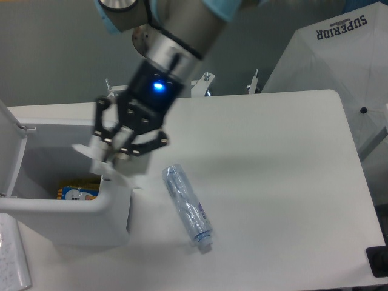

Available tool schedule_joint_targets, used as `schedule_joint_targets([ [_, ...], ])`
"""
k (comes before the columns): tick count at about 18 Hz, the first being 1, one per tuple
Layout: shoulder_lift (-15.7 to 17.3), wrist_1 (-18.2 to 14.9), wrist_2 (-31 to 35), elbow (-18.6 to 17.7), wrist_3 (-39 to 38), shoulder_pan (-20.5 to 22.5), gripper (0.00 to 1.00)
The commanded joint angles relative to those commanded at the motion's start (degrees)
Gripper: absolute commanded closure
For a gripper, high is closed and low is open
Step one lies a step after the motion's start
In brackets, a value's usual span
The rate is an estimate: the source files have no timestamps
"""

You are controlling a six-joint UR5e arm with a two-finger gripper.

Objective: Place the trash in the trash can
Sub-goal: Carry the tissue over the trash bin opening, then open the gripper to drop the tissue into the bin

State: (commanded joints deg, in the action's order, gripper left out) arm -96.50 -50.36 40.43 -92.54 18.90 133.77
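Crumpled white paper (97,159), clamped in the gripper (115,151) above the trash can (115,209) right rim, may snag that rim and fall onto the table (273,182).

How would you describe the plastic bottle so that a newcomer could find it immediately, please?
Start at the light grey trash can on the table's left side. Just right of it, the clear plastic bottle lies flat on the white tabletop, its white cap pointing toward the near edge. It is the only long, see-through item lying there.
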Motion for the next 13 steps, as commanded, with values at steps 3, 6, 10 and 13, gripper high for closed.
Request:
schedule_joint_targets([
  [3,0.26,0.0,0.18,-0.71,-1.05,-0.62,0.69],
  [6,0.09,0.17,0.35,-1.67,-2.64,-0.79,0.35],
  [10,-0.26,0.53,0.35,-1.33,-1.94,-1.41,0.01],
  [13,0.0,0.53,0.35,-0.62,-1.85,-1.32,0.0],
])
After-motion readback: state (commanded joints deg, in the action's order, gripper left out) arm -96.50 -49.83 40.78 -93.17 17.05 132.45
